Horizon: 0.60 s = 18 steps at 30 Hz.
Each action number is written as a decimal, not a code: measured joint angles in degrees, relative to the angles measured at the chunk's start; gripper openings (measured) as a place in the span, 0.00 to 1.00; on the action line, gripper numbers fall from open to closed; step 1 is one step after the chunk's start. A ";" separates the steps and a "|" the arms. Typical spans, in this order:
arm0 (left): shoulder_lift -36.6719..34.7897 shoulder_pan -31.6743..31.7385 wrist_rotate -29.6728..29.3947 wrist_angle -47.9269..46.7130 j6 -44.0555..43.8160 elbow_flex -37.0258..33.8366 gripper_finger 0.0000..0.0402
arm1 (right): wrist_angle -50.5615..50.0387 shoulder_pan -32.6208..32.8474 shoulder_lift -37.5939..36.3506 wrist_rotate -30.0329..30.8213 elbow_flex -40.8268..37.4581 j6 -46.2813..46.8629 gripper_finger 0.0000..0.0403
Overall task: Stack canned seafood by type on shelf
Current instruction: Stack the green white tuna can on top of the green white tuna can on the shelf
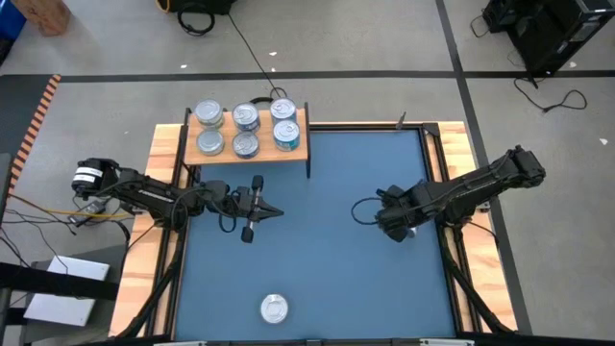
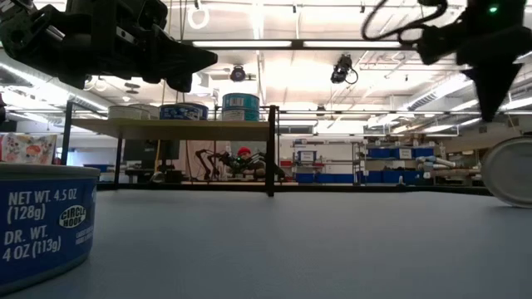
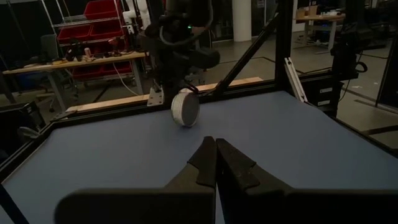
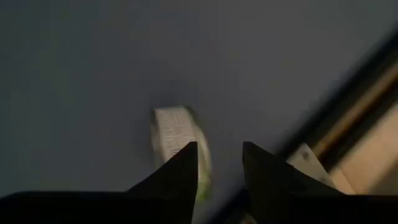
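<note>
Up at the far left of the smooth blue tabletop (image 1: 327, 240), six short round tins (image 1: 246, 130) with shiny silvery lids are sitting in two rows on the pale wooden shelf (image 1: 300, 152) with thin black legs. Another tin (image 1: 274, 308) is resting flat near the front edge. The right claw (image 4: 219, 163) is hanging with its fingers apart just above a tin standing on its rim (image 3: 185, 108). The left claw (image 3: 216, 147) is hovering pressed together, empty.

Blue tabletop (image 1: 317, 240) lies open between the arms; six tins (image 1: 245, 130) crowd the shelf (image 1: 298, 152).
</note>
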 joint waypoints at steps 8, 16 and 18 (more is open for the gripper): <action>0.00 0.00 0.00 -0.02 -0.13 0.00 0.01 | 1.22 3.12 0.00 -6.74 0.00 2.21 0.31; 0.00 0.00 0.00 -0.02 -0.17 0.00 0.01 | 1.24 4.38 0.00 -9.42 -0.25 2.12 0.52; 0.00 -0.02 0.01 -0.02 -0.18 0.00 0.01 | 1.30 4.38 0.00 -9.59 -1.53 2.12 0.58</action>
